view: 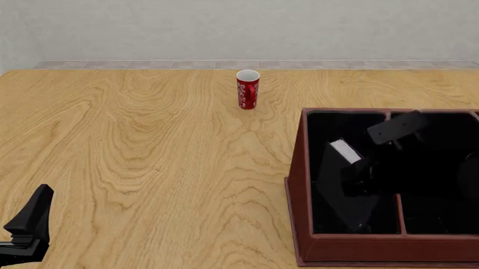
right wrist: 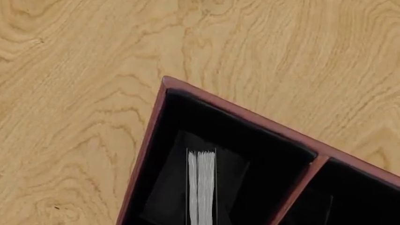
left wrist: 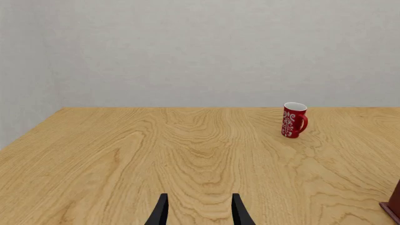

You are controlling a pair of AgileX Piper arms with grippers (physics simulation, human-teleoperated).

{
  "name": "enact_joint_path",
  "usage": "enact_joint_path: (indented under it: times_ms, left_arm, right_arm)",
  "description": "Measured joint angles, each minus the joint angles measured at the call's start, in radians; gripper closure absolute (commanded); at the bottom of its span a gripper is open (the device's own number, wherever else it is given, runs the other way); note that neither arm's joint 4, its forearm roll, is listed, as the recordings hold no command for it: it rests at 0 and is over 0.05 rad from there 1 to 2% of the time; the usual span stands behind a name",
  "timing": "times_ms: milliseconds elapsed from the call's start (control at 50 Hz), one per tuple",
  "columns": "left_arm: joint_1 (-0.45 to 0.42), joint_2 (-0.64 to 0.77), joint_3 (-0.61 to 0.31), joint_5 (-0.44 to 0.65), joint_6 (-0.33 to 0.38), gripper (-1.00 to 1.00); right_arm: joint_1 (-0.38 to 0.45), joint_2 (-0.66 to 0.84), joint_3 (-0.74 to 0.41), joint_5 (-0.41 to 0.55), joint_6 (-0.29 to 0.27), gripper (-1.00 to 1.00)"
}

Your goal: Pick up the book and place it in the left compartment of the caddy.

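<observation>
book (view: 344, 150) in caddy (view: 299, 185), wooden table (view: 150, 145), pale wall (view: 224, 28)

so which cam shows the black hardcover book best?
Right wrist view: the black hardcover book sits central, white page edges sharp, inside the red-brown wooden caddy. Front view shows it dark against the lining, partly behind the right gripper. Left wrist view misses it.

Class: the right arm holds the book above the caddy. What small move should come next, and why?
Probably lower a little further, then release. The book hangs tilted inside the left compartment of the caddy, seemingly not yet resting on its floor; the right gripper looks closed on it.
</observation>
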Motion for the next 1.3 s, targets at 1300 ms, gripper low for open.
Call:
enact_joint_path:
  times_ms: [1300]
  left_arm:
    - [0.000, 0.000, 0.000, 0.000, 0.000, -1.00]
  right_arm:
    - [0.002, 0.032, 0.048, -0.036, 0.008, 1.00]
